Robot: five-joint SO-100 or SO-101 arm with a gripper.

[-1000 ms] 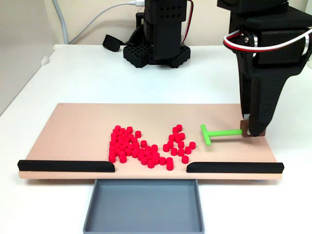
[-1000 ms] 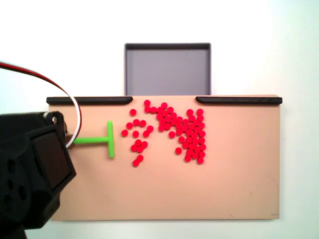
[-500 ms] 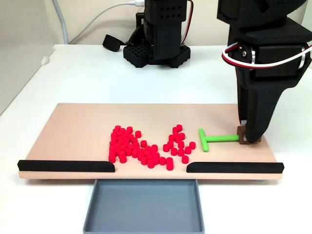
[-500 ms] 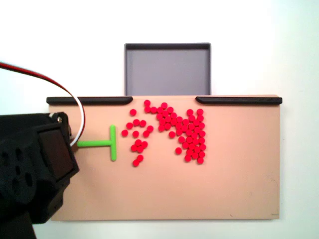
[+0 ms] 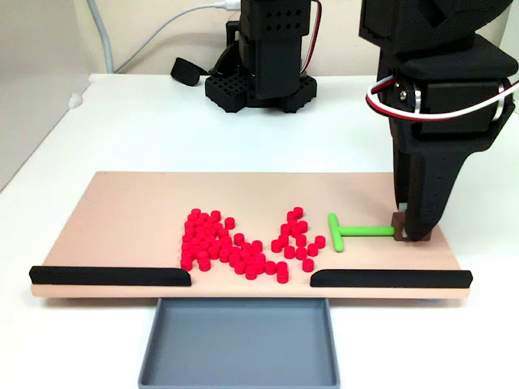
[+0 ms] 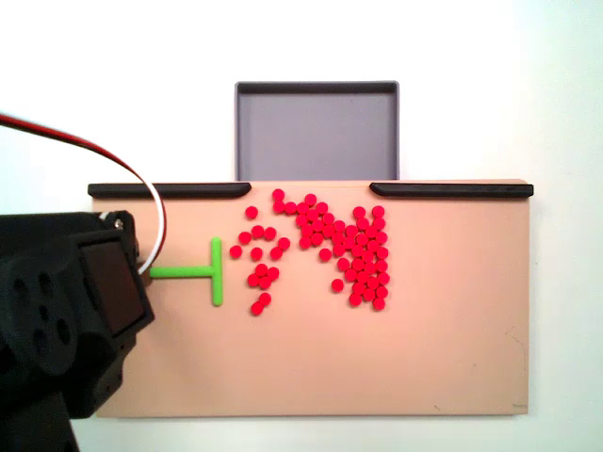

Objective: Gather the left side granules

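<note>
My gripper [image 5: 403, 231] pinches the end of the green pusher [image 5: 354, 232] on the board [image 5: 130, 211]. I see the granules [image 5: 235, 243] just at its 9 o'clock. The tray [image 5: 239, 344] sits at their 6 o'clock.

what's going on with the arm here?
The arm's gripper is shut on the stem of a green T-shaped pusher, held low over a tan board. The pusher's crossbar sits just beside the smaller cluster of red granules, not clearly touching any. In the top-down fixed view the granules lie spread below the gap between two black strips; the grey tray past that gap holds none.
</note>
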